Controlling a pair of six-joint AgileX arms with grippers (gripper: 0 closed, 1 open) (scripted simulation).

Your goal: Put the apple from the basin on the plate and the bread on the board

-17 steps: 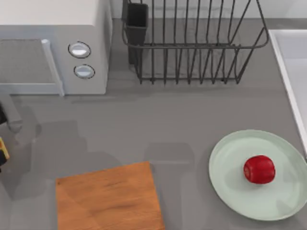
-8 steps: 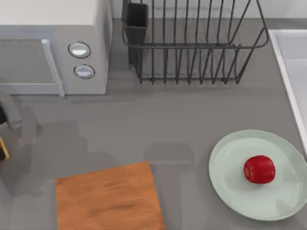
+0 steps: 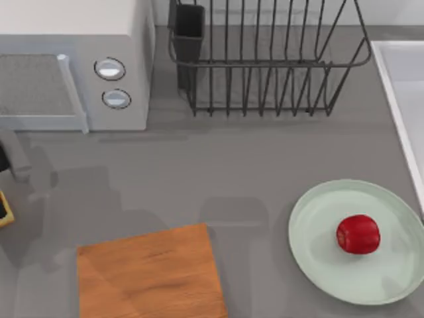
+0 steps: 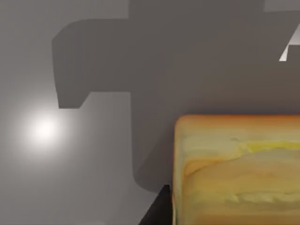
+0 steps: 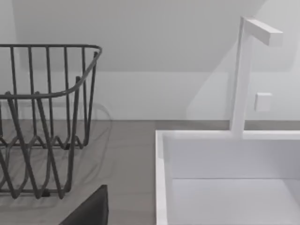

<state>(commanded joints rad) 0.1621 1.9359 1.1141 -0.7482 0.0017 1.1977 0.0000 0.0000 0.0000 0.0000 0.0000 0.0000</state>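
Since a second ago the yellow bit of bread [image 3: 4, 207] at the table's left edge has slid a little lower and further off the edge in the top view, and the dark part of the left arm [image 3: 5, 159] above it has shifted too; everything else sits exactly where it was. The left wrist view has the bread [image 4: 236, 168] up close, golden top facing the camera, its straight crust edges square to the view, above the grey table [image 4: 70, 154]. Can't tell whether the left claw is clamped on it. The apple [image 3: 358, 234] rests on the plate [image 3: 318, 258], at about its centre, near the table's right edge beside the basin [image 3: 397, 93]. The board [image 3: 149, 275] lies bare at the front edge, long axis running left-right. The microwave [image 3: 79, 59] has no readable labels on its two dials. The right wrist view shows the dish rack [image 5: 42, 117] next to the basin [image 5: 161, 178]; right claw's state, can't tell.
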